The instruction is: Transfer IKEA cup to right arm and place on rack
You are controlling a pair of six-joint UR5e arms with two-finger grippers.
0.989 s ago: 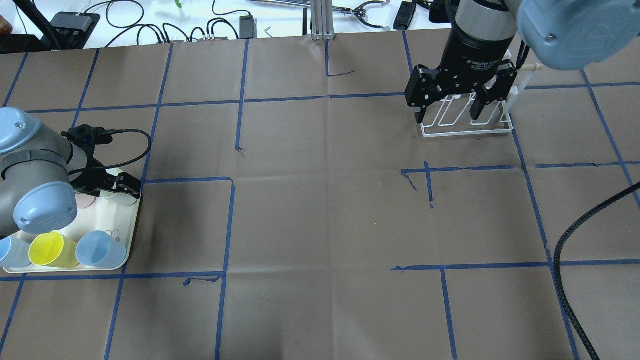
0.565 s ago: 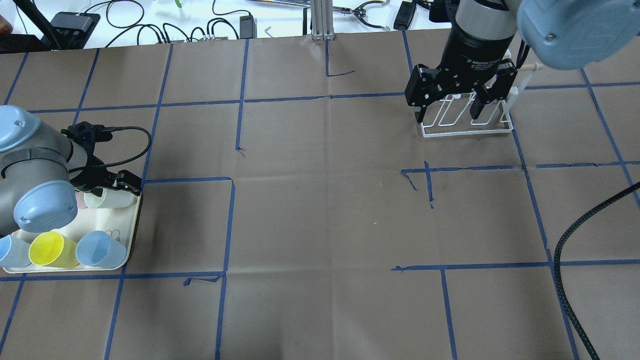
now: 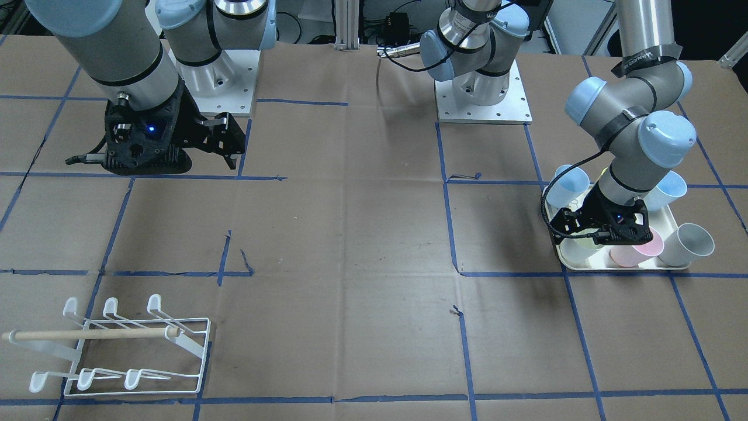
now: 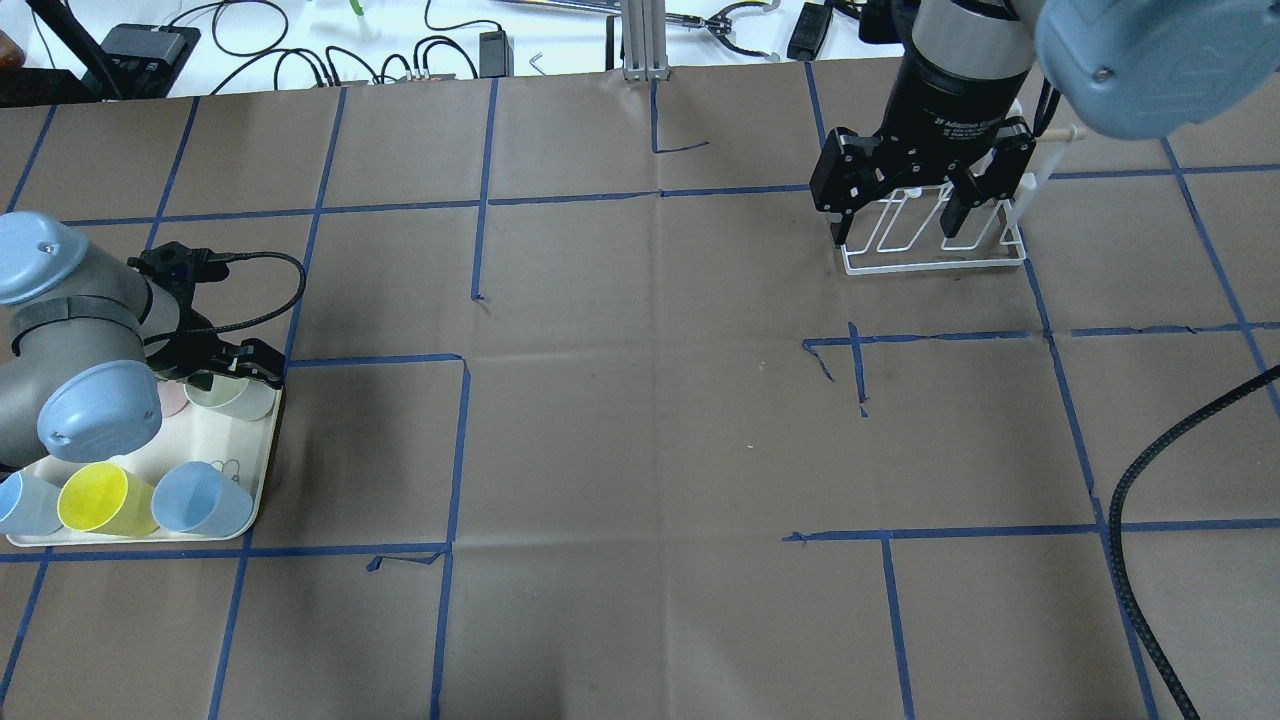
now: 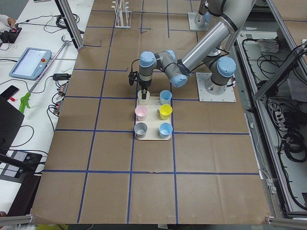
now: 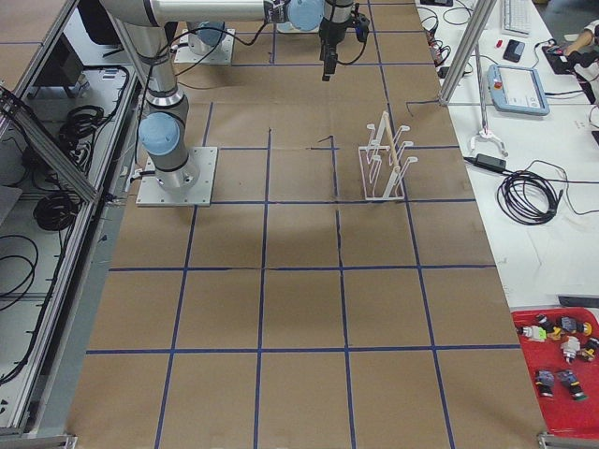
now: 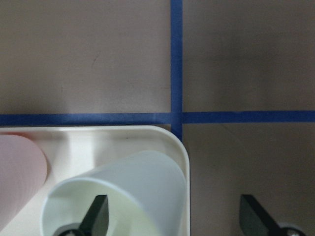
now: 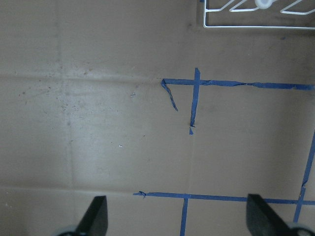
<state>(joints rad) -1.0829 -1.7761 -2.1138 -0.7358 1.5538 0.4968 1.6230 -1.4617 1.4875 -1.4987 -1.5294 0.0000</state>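
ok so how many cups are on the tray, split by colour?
blue cups: 2
yellow cup: 1
pink cup: 1
grey-white cup: 1
pale green cup: 1
Total: 6, all on the tray

**Overhead view.** The left arm [image 4: 70, 360] covers much of the tray's [image 4: 200, 435] far side. Only a sliver of the pink cup [image 4: 172, 400] shows there. The pale blue cup [image 4: 18, 503] at the tray's near end is cut by the frame edge.

**Left wrist view.** The white cup [image 7: 133, 182] in the tray's corner runs off the bottom edge. Of the left gripper [image 7: 174, 216], only the fingertips [image 7: 97, 214] show.

**Right wrist view.** The rack [image 8: 256, 19] is cut by the top edge.
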